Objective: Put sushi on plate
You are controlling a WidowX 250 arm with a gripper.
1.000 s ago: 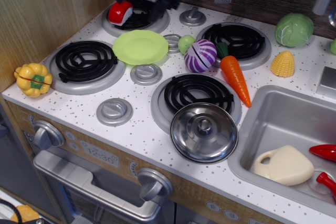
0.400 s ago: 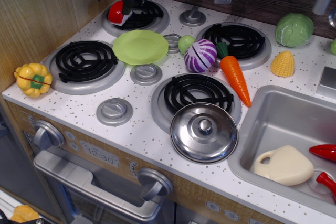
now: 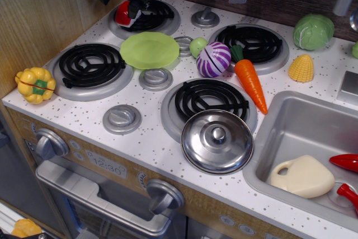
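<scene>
Near edge, well toward the camera from the gripper (image 3: 127, 5): steel lid (image 3: 217, 140) on the front burner, not in play. Closer in, the light-green plate (image 3: 149, 50) sits just in front of and below the gripper, empty, with the purple cabbage ball (image 3: 213, 59) and carrot (image 3: 250, 84) off to its right. At the gripper itself: the sushi (image 3: 126, 15) is on the back-left burner (image 3: 146, 16), not yet on the plate. Risks, my read: the glossy rounded top could slip out of a shallow pinch, or the piece could snag on the coil ridges and tip when lifted; a short carry could also clip the plate rim and shove the plate. Gripper is down over the sushi, one finger (image 3: 134, 8) touching or overlapping its right side, the other off to its left. It's spread, not clamped.
</scene>
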